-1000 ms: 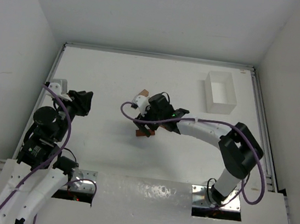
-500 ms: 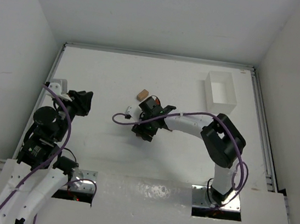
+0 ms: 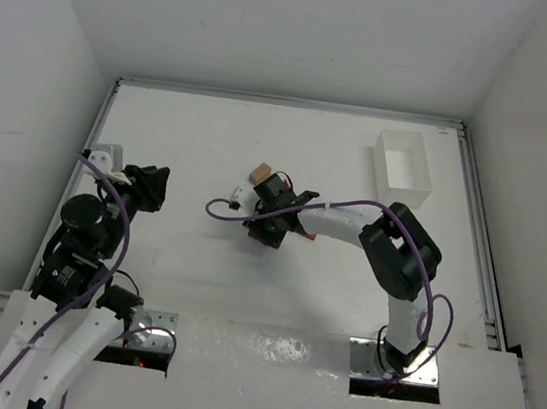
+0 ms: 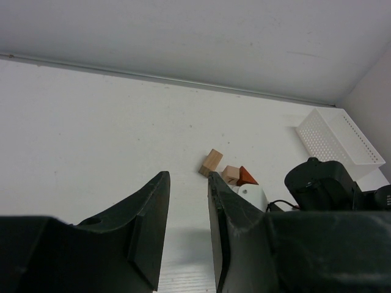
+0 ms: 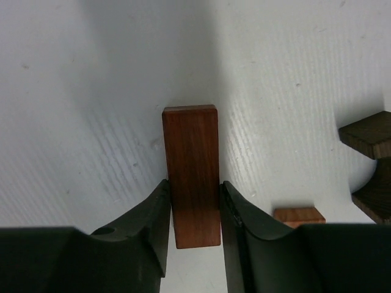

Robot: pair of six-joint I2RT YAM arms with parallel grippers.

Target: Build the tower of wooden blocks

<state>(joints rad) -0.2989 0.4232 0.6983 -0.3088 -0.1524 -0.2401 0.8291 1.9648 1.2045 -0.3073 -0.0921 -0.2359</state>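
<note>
My right gripper (image 3: 270,230) is in the middle of the table, shut on a reddish-brown wooden bar (image 5: 191,171). The bar stands between both fingers, just above or on the white surface. A small reddish-brown block (image 5: 299,215) and a dark brown notched block (image 5: 369,165) lie to its right in the right wrist view. A pale tan block (image 3: 258,173) lies just behind the gripper. It also shows in the left wrist view (image 4: 211,162), beside a tan cube (image 4: 230,174) and an orange-red wedge (image 4: 247,177). My left gripper (image 3: 154,189) is open and empty at the left.
A white perforated plastic basket stands at the back right and also shows in the left wrist view (image 4: 339,143). A raised rail (image 3: 287,102) bounds the table at the back and sides. Purple cables trail from both arms.
The right arm's elbow has swung left and folded in, with the gripper staying over the blocks in the middle. The left arm has not moved.
</note>
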